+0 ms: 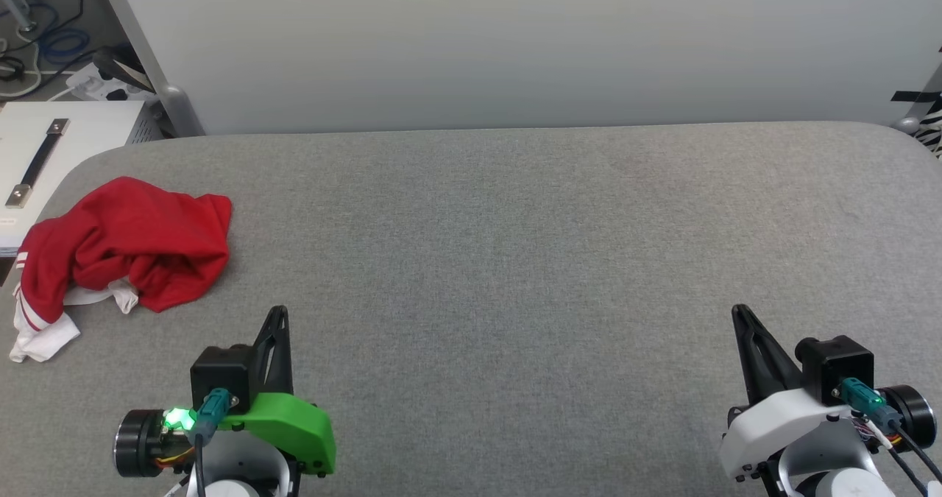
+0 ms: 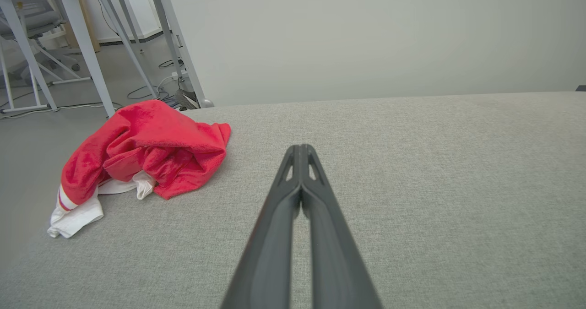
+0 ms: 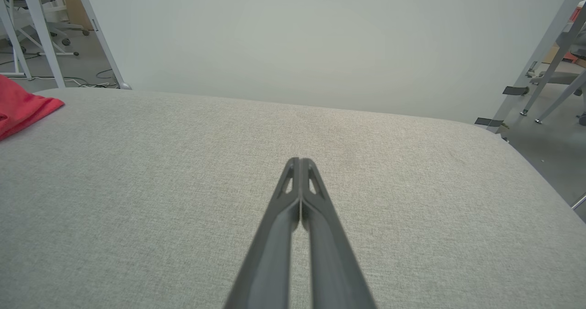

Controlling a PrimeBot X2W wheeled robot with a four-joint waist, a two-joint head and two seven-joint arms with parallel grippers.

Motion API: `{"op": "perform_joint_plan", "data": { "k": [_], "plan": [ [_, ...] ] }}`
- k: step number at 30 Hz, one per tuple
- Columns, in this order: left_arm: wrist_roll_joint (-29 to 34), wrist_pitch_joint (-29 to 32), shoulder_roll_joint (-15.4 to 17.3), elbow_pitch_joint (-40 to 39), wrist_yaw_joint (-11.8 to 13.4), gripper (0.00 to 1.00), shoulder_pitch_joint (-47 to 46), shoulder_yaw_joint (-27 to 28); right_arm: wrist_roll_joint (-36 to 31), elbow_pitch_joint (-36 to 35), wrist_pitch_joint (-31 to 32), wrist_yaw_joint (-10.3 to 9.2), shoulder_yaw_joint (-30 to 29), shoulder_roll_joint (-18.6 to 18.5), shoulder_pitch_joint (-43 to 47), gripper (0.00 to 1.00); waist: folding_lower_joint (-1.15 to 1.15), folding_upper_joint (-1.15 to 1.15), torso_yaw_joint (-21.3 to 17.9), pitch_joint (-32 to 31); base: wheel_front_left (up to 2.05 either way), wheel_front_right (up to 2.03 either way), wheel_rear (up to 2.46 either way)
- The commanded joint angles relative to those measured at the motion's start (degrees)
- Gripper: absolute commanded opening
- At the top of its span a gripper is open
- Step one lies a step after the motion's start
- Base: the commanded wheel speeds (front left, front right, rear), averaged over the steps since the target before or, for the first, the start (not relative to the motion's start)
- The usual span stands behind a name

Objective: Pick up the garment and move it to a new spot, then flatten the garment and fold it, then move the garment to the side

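Garment (image 1: 132, 247), a red jersey shirt with white sleeves, lies crumpled in a heap at the left edge of a grey fabric-covered table (image 1: 515, 210). Nearer and slightly to its right, the left gripper (image 1: 278, 314) has its two dark fingers pressed together, holding nothing. Well apart at the near right, the right gripper (image 1: 738, 313) is likewise closed and empty.
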Motion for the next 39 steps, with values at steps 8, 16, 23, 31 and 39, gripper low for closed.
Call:
{"op": "perform_joint_plan", "data": {
  "k": [8,16,23,31,39],
  "plan": [
    [0.6,0.0,-0.2,-0.2,0.2,0.0,-1.0,0.1,-0.6,-0.2,0.2,-0.04,0.1,0.1,-0.8,0.0,0.0,0.0,0.0,0.0,0.0,0.0,0.0],
    [0.6,0.0,-0.2,-0.2,0.2,0.0,-1.0,0.1,-0.6,-0.2,0.2,-0.04,0.1,0.1,-0.8,0.0,0.0,0.0,0.0,0.0,0.0,0.0,0.0],
    [0.6,0.0,-0.2,-0.2,0.2,0.0,-1.0,0.1,-0.6,-0.2,0.2,-0.04,0.1,0.1,-0.8,0.0,0.0,0.0,0.0,0.0,0.0,0.0,0.0],
    [-0.2,-0.2,0.0,0.2,0.0,1.0,0.1,0.0,0.3,0.2,-0.2,0.0,-0.1,0.0,0.0,1.0,0.0,0.0,0.0,-0.1,0.0,0.0,0.0],
    [-1.0,-1.2,0.0,0.8,0.0,1.0,0.2,0.2,0.8,0.9,-1.2,0.0,-0.3,0.0,-0.1,1.0,0.0,0.0,-0.1,-0.3,0.0,0.0,0.0]
  ]
}}
